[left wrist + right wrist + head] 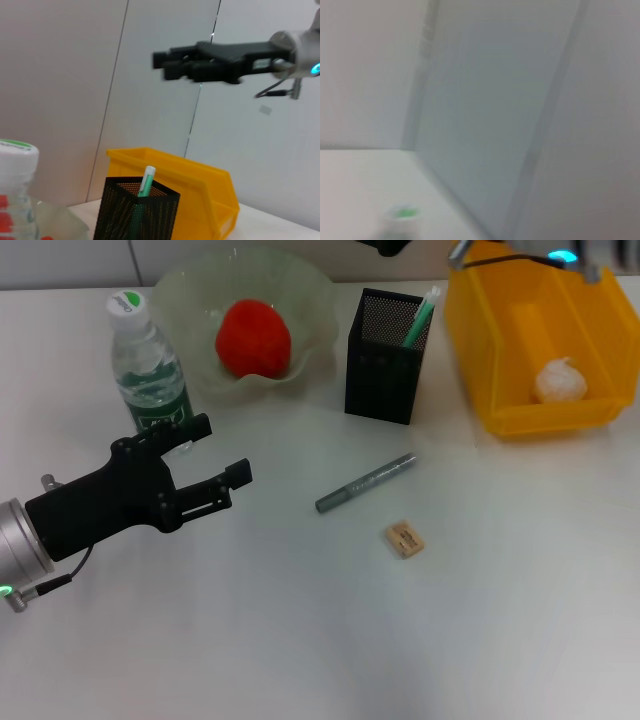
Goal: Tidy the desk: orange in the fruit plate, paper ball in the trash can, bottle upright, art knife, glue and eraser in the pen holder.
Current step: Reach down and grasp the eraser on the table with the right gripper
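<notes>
The orange [253, 337] lies in the translucent fruit plate [310, 300]. The bottle [146, 365] stands upright beside the plate; it also shows in the left wrist view [15, 195]. The black mesh pen holder [385, 365] holds a green stick [421, 320]. The paper ball [559, 381] lies in the yellow bin [500, 350]. The grey art knife [365, 483] and the tan eraser [405, 539] lie on the table. My left gripper [218, 450] is open and empty, just in front of the bottle. My right gripper [165, 62] hangs high above the back of the table.
The white table [400, 640] runs to a wall at the back. The yellow bin [200, 185] stands right of the pen holder [135, 210]. The right arm [520, 252] crosses the top edge above the bin.
</notes>
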